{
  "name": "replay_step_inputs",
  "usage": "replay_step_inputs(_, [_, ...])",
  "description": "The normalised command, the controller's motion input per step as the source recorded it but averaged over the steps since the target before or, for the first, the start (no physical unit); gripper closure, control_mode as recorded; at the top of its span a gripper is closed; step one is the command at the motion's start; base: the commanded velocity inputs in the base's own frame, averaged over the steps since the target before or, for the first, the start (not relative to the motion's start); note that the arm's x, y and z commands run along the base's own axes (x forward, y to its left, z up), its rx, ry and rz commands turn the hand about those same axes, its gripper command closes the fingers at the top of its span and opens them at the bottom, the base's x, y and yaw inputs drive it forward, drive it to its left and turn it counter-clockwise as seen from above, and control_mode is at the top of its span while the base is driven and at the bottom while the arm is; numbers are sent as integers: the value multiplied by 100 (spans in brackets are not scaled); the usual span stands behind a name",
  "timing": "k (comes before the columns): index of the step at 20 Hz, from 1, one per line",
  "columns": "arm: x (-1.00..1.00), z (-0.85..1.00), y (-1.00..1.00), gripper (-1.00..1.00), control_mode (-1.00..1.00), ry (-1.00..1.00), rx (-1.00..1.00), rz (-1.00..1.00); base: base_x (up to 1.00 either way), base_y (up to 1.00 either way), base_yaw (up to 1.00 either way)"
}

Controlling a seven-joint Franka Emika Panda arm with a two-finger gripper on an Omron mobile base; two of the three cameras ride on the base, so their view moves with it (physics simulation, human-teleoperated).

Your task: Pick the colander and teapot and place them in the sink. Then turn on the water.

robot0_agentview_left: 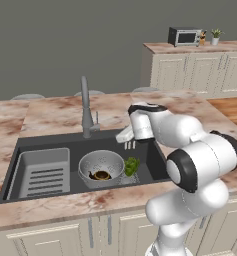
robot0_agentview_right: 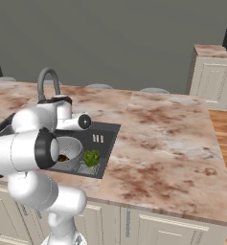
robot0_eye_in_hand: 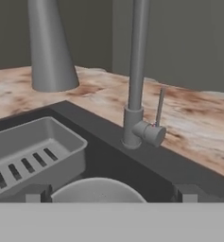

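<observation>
Colander [robot0_agentview_left: 101,166] and teapot [robot0_agentview_left: 101,175] both sit inside the sink [robot0_agentview_left: 155,160]: the round perforated metal bowl rests on the dark basin floor near its middle, and the small dark-brown pot with its gold rim lies inside the bowl, toward its front. A green leafy bunch [robot0_agentview_left: 131,165] lies in the basin just to the right of the bowl, touching or nearly touching its rim. A grey ribbed tray [robot0_agentview_left: 43,172] fills the left part of the basin, apart from the bowl. The gripper [robot0_agentview_left: 130,145] hangs above the right rear part of the basin, higher than the bowl and to its right, with its jaws spread wide and nothing between them; in the hand view its two dark tips stand far apart with the bowl's pale rim [robot0_eye_in_hand: 98,189] low between them. The tall grey tap [robot0_eye_in_hand: 134,75] rises from the back rim of the basin, its side lever [robot0_eye_in_hand: 159,108] standing up beside the stem. Pinkish-brown marble counter [robot0_agentview_right: 167,143] surrounds the basin above pale cabinet doors [robot0_agentview_right: 172,229]. Farther back, a microwave [robot0_agentview_left: 184,36] and a small potted plant [robot0_agentview_left: 216,36] stand on another counter against a grey wall [robot0_agentview_right: 134,38].
</observation>
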Motion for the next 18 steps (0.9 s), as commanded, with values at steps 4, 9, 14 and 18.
replay_step_inputs(4, [16,5,5,-100,-100,-6,0,-3,0,0,0])
replay_step_inputs(9, [12,6,10,-100,-100,-6,0,-3,0,0,0])
replay_step_inputs(14, [20,5,5,-100,-100,-4,0,-5,0,0,0])
replay_step_inputs(18, [18,0,0,-100,-100,-2,1,-8,0,0,0])
